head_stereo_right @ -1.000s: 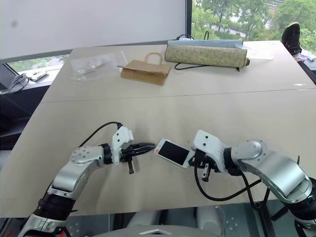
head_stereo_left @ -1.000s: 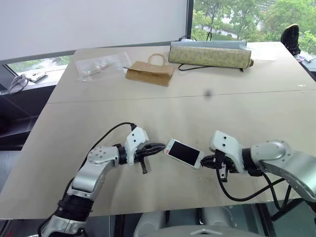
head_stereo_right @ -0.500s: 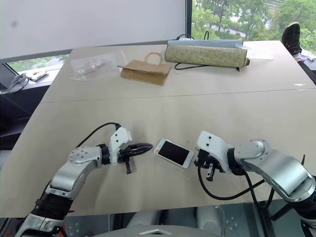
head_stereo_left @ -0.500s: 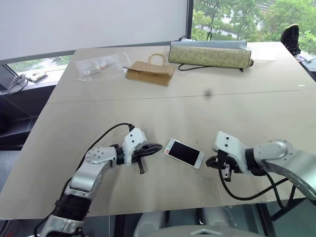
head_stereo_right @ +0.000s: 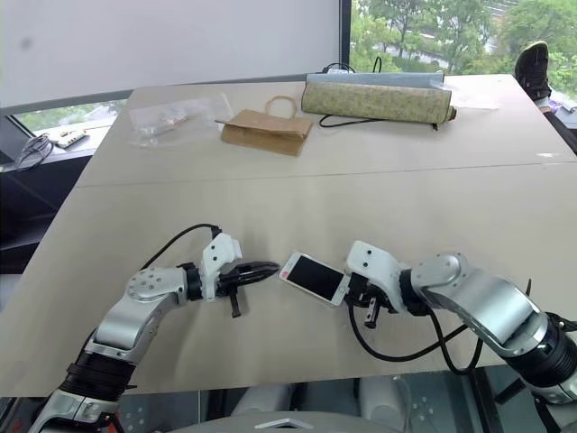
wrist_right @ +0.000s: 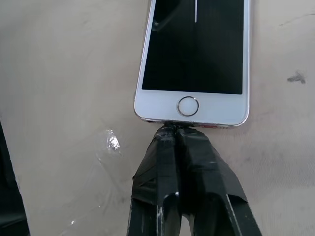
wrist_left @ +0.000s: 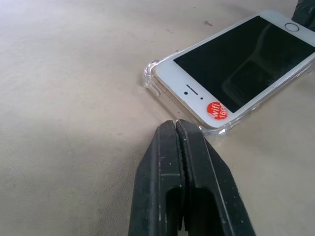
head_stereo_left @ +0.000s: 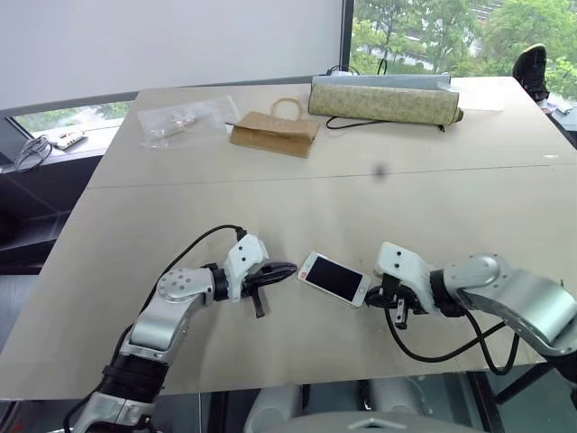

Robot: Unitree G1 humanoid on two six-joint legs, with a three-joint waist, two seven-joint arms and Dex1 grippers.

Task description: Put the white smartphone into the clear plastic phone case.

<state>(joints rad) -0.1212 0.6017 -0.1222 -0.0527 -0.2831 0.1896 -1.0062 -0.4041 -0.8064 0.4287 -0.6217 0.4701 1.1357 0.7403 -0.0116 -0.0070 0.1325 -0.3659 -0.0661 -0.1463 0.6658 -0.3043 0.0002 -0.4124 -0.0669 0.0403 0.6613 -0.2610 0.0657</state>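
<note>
The white smartphone [head_stereo_left: 334, 278] lies screen up on the tan table [head_stereo_left: 270, 198], between my two grippers. Its earpiece end sits inside the clear plastic phone case [wrist_left: 149, 80], whose glossy rim wraps that end's corners. A red round sticker [wrist_left: 216, 110] marks that end. My left gripper [head_stereo_left: 290, 268] is shut and empty, its tips [wrist_left: 176, 125] just short of the case's rim. The right gripper [head_stereo_left: 370, 298] is shut too, its tips [wrist_right: 172, 130] pressed against the phone's edge below the home button [wrist_right: 188, 105]. How the case sits at that end I cannot tell.
At the table's far side lie a crinkly clear bag [head_stereo_left: 185, 120], a brown paper bag [head_stereo_left: 275, 133] and a long patterned pouch [head_stereo_left: 383, 101]. The table's near edge runs just behind my grippers. A cable coil [head_stereo_left: 32, 152] lies on the sill to the left.
The right gripper drew back a little from the phone half a second ago and is now against its home-button end again. The phone and left gripper have barely moved.
</note>
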